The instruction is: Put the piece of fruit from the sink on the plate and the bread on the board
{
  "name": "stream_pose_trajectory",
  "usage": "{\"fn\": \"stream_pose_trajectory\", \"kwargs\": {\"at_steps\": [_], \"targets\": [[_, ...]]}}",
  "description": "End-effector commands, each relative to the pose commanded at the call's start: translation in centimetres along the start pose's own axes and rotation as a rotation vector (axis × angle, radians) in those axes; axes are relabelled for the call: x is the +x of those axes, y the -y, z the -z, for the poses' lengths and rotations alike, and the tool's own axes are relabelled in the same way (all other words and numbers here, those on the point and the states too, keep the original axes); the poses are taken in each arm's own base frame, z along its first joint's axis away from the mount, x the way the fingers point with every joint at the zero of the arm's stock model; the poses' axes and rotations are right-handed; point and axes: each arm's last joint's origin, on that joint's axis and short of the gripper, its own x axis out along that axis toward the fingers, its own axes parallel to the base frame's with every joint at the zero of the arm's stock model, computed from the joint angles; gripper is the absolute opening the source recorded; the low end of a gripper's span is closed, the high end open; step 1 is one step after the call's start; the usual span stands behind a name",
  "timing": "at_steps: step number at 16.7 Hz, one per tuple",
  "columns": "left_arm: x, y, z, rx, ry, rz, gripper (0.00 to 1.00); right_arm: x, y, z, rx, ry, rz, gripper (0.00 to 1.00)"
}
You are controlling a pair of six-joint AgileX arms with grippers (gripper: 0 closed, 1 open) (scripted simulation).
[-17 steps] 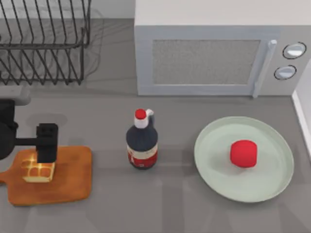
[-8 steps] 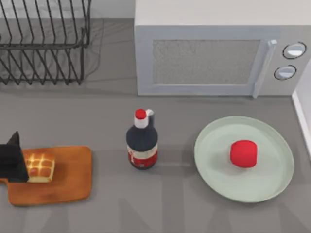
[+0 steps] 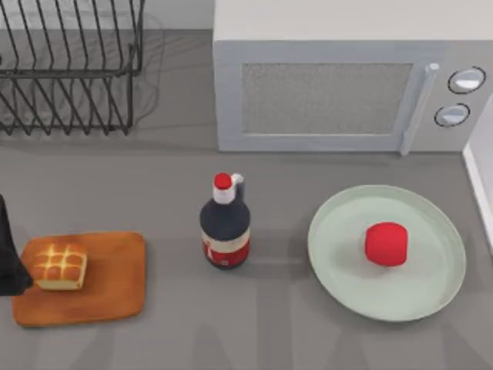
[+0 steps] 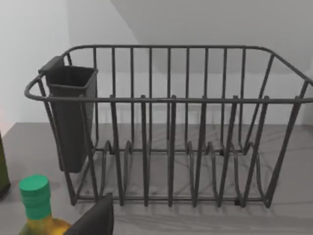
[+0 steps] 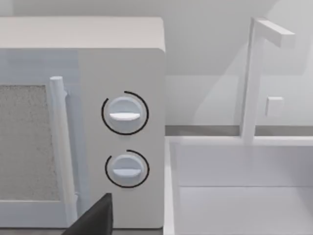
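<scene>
1. The boxy pale-grey microwave oven (image 3: pixel 350 77) with two round dials stands at the back of the grey table (image 3: pixel 177 331).
2. The black wire dish rack (image 3: pixel 69 65) sits at the back left, with a dark cutlery cup (image 4: pixel 71 117) hung inside one end.
3. The large round mint-green plate (image 3: pixel 339 262) lies front right, with the small bright red fruit (image 3: pixel 386 243) resting near its middle.
4. The orange-brown wooden cutting board (image 3: pixel 112 285) lies front left, and the golden-brown pull-apart bread (image 3: pixel 59 267) sits on its left part.
5. The dark glass bottle (image 3: pixel 225 227) with a red cap stands upright between board and plate.
6. A dark part of the left arm (image 3: pixel 8 258) shows at the left edge, beside the board.
</scene>
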Motion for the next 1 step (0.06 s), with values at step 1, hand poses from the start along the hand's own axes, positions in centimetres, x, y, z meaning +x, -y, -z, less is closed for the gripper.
{"fn": "stream_pose_trajectory", "kwargs": {"at_steps": [1], "targets": [[0.0,0.0,0.01,0.0,0.001,0.0,1.0,0.0,0.0,0.0,0.0,0.0,0.0,1.0]]}}
